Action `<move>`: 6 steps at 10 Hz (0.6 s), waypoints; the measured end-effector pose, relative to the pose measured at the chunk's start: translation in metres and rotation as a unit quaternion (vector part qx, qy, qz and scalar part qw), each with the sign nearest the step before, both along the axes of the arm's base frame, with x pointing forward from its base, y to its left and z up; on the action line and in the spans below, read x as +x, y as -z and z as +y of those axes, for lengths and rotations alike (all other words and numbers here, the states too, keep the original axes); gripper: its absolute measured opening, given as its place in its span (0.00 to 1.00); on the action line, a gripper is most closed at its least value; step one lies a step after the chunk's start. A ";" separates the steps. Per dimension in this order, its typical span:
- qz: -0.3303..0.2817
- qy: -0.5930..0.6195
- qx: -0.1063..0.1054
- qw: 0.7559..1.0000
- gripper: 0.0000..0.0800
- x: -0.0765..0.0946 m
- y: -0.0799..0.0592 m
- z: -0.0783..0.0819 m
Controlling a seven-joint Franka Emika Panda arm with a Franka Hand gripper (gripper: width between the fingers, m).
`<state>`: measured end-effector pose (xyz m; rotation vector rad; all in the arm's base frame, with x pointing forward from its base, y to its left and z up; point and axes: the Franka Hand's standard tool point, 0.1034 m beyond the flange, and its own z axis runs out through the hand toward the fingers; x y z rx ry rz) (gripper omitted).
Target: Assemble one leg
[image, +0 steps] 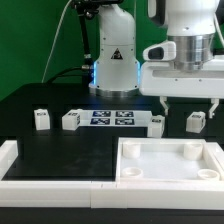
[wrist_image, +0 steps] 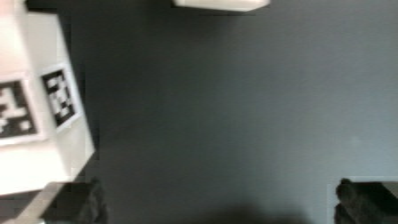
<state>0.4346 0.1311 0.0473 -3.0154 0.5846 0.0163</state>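
Item: leg, chunky white post with a black-and-white tag showing.
Location: on the bench, just beside one fingertip and to the outer side of the jaws, not between them.
Jaws: spread wide and gripping nothing; only bare bench shows in the gap.
Step, as judged: lining up for the pick, with the leg not yet grasped.
Further out: the tray-shaped part lies on the camera side of the jaws. The marker board is off to the exterior view's left of them, and another leg is well beyond it.
Risk: a straight descent would likely land a fingertip on the leg or shove it aside, because the leg sits off the jaws' centre line. A skewed grip could tip it.
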 end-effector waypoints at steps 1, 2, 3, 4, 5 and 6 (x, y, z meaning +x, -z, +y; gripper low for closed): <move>-0.005 0.010 0.001 1.000 0.81 -0.012 0.005 0.008; -0.001 0.000 0.000 1.000 0.81 -0.026 0.009 0.020; 0.002 -0.011 -0.001 1.000 0.81 -0.034 0.011 0.029; 0.003 -0.014 0.000 1.000 0.81 -0.037 0.011 0.033; 0.001 -0.014 0.002 1.000 0.81 -0.039 0.011 0.037; 0.002 -0.017 0.003 1.000 0.81 -0.040 0.011 0.041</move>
